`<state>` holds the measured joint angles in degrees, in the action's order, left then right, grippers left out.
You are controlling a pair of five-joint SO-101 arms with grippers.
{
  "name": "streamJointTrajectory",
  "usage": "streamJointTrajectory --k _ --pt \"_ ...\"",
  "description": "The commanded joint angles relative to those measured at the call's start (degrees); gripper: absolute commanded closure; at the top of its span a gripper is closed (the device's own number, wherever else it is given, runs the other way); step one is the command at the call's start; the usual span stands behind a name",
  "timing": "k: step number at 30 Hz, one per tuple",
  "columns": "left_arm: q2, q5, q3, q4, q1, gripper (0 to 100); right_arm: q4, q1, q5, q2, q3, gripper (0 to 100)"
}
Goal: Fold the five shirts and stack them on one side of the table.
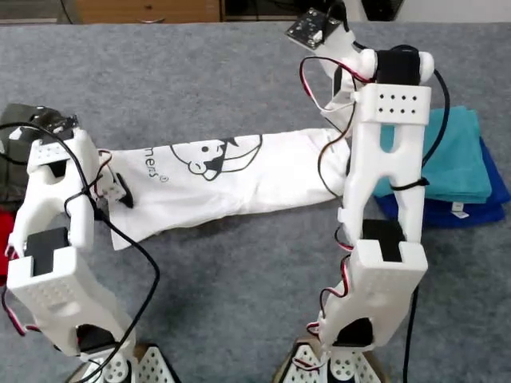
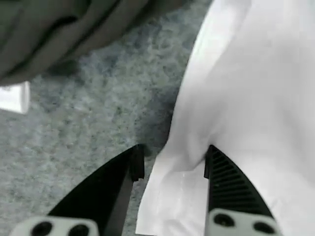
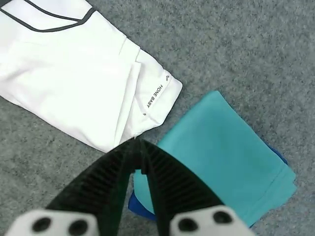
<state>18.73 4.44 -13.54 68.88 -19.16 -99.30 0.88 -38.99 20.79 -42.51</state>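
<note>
A white shirt with a black cartoon print lies folded into a long strip across the middle of the table. My left gripper is open at the strip's left end, one finger on the carpet and the other on the cloth, with the shirt's edge between them. In the high view it sits at the shirt's left corner. My right gripper is shut, held above the shirt's right end, with nothing seen between its fingers. A teal shirt lies folded on a blue shirt at the right.
An olive garment with a white tag lies bunched at the table's left edge, beside a bit of red cloth. The grey carpet surface spreads in front of the white shirt. A wooden cabinet stands behind the table.
</note>
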Motion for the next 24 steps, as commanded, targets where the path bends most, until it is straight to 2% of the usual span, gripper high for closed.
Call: streamJointTrajectory --k 1,5,8,11,18,24 --pt "2.42 1.58 1.76 0.35 0.0 85 0.7 -0.48 -0.7 -3.91 -0.4 99.6" --pt "2.59 1.58 2.73 0.7 0.09 98 0.7 -0.75 -0.79 -6.81 -0.4 99.6" --pt "2.51 1.41 2.73 0.88 1.41 98 0.53 -0.92 -0.79 -11.21 -0.31 99.6" --pt "1.89 -1.93 3.78 1.58 3.69 98 0.44 -2.59 -0.44 -17.27 -0.04 99.6" --pt "0.57 -2.2 20.13 20.13 2.37 98 -1.58 -15.08 -0.79 -26.59 1.19 99.6" --pt "1.98 -1.93 34.02 29.1 10.64 98 -1.41 -25.19 -3.34 -28.44 8.66 99.6"
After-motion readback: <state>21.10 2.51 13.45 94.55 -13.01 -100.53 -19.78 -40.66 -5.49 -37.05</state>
